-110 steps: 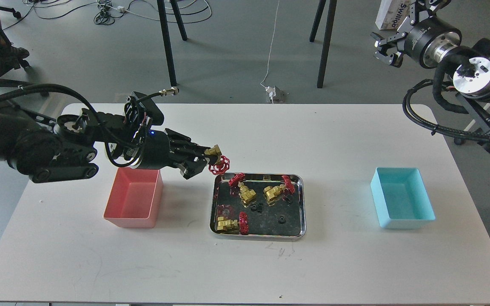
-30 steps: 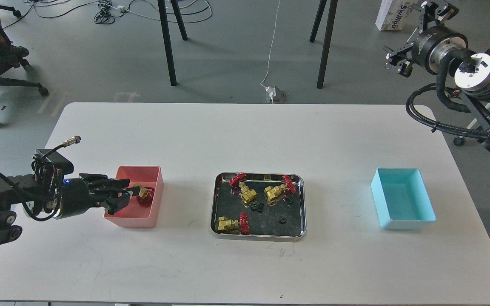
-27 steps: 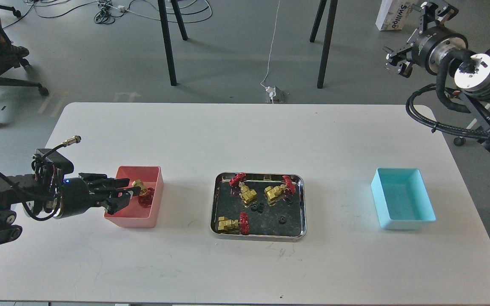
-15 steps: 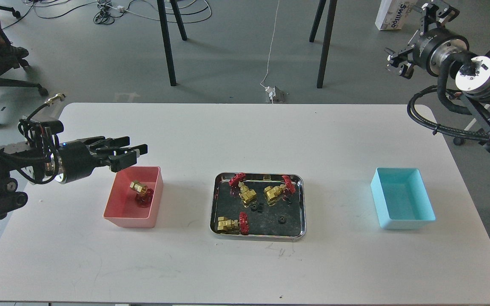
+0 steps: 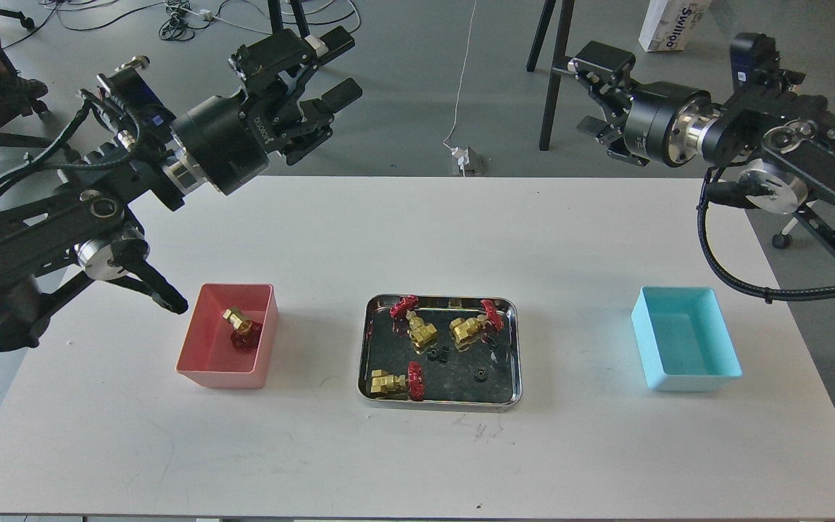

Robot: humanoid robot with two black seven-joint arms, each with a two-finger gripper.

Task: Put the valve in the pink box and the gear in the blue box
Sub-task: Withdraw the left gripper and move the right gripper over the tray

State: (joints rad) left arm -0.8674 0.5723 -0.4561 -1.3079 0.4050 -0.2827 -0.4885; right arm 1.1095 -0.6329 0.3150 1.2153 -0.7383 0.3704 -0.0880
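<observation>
Since half a second ago the left gripper (image 5: pixel 320 76) has risen from just above the salmon-pink rectangular plastic bin (image 5: pixel 200 366) to high over the far edge of the white tabletop (image 5: pixel 417 464); its two fingers stand spread apart with nothing between them. Well below and nearer than that gripper, the small brass-gold valve with a red round handwheel (image 5: pixel 241 328) lies inside the pink bin, tilted, handwheel against the bin floor. To the right of the bin sits the shiny rectangular metal tray (image 5: pixel 367 348), holding three more brass valves with red handwheels (image 5: pixel 421 332) and a few tiny black toothed gears (image 5: pixel 480 375) between them. The right gripper (image 5: pixel 595 94) has swung in from the far right and hangs above the floor beyond the tabletop's far edge; its two fingers are spread apart with nothing between them. Well below and nearer than it, the light cyan rectangular plastic bin (image 5: pixel 648 341) stands on the tabletop's right side, with nothing visible inside.
</observation>
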